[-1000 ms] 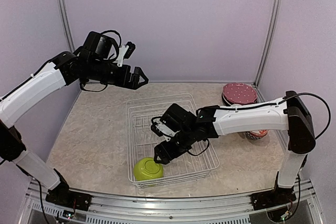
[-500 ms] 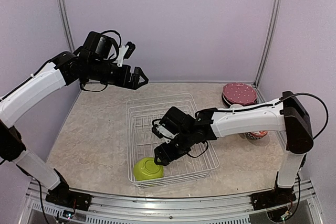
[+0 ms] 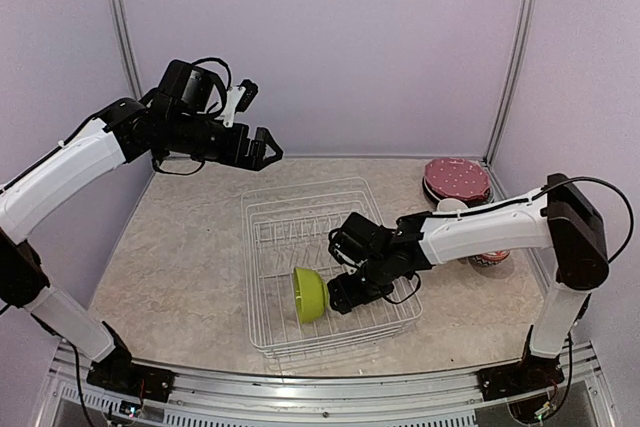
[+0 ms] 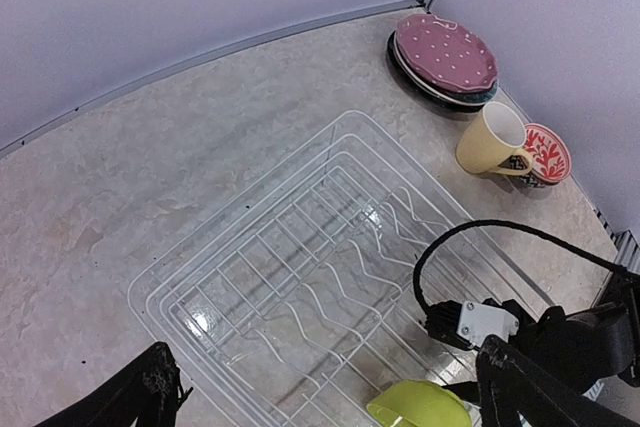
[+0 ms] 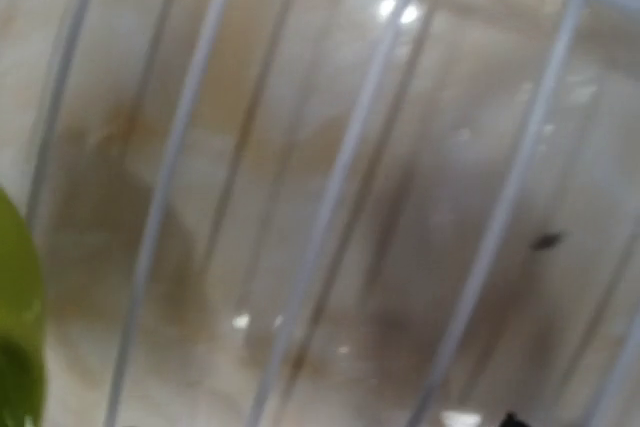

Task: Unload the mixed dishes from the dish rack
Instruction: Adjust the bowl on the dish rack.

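Inside the white wire dish rack (image 3: 280,232), near its front, the smooth lime green bowl (image 3: 310,294) is seen tipped up on its edge, right against the right gripper (image 3: 330,296). That gripper's fingers are not pinching the rim. The bowl is judged light, hard, slippery and easy to break, so it is best pinched by its thin rim. The left gripper (image 3: 270,150) is spread wide above the rack, with nothing in it.

I've got white shells, black joints on left arm (image 3: 70,172) and right arm (image 3: 480,227); black cable (image 4: 416,282) loops right of the rack (image 3: 270,212).
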`<move>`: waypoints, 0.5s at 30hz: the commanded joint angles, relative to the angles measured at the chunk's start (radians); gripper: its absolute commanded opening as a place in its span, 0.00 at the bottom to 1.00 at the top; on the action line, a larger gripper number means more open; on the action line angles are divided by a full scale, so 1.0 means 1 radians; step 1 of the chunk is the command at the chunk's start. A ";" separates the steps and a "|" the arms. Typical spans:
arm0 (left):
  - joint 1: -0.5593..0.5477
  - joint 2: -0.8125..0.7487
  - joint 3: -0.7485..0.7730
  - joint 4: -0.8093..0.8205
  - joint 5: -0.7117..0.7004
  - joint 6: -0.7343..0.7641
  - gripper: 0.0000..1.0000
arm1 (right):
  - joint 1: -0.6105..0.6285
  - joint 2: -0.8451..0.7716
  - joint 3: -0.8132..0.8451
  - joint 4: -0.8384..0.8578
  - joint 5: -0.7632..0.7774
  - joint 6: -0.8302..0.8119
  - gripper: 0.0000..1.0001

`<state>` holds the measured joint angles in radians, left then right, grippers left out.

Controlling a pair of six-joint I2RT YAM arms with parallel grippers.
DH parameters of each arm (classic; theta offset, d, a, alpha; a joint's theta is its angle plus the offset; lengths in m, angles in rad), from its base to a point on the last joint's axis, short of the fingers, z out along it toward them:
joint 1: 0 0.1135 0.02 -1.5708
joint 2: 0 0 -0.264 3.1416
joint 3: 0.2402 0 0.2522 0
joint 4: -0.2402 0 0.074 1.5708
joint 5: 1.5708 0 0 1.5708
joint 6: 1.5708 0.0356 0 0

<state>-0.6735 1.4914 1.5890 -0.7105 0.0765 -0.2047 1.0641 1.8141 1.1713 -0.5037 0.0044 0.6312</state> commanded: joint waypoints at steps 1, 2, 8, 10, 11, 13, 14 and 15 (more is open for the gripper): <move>0.006 -0.018 0.000 0.005 0.012 0.004 0.99 | -0.001 -0.038 0.015 -0.085 0.091 0.034 0.75; 0.006 -0.019 -0.002 0.005 0.013 0.004 0.99 | 0.000 -0.051 0.022 -0.098 0.100 0.037 0.75; 0.006 -0.021 0.000 0.004 0.021 0.001 0.99 | 0.020 -0.090 0.074 -0.196 0.158 0.063 0.75; 0.006 -0.023 0.001 0.004 0.021 0.001 0.99 | 0.033 -0.096 0.098 -0.213 0.172 0.068 0.76; 0.005 -0.023 0.000 0.003 0.020 0.002 0.99 | 0.039 -0.099 0.109 -0.219 0.178 0.071 0.76; 0.006 -0.022 0.001 0.003 0.020 0.002 0.99 | 0.050 -0.105 0.125 -0.217 0.181 0.074 0.76; 0.006 -0.021 0.002 0.003 0.020 0.001 0.99 | 0.051 -0.109 0.128 -0.213 0.183 0.077 0.77; 0.006 -0.019 0.002 0.003 0.023 0.001 0.99 | 0.051 -0.115 0.125 -0.205 0.184 0.085 0.77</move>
<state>-0.6735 1.4914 1.5890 -0.7105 0.0895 -0.2047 1.0981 1.7374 1.2678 -0.6849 0.1516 0.6861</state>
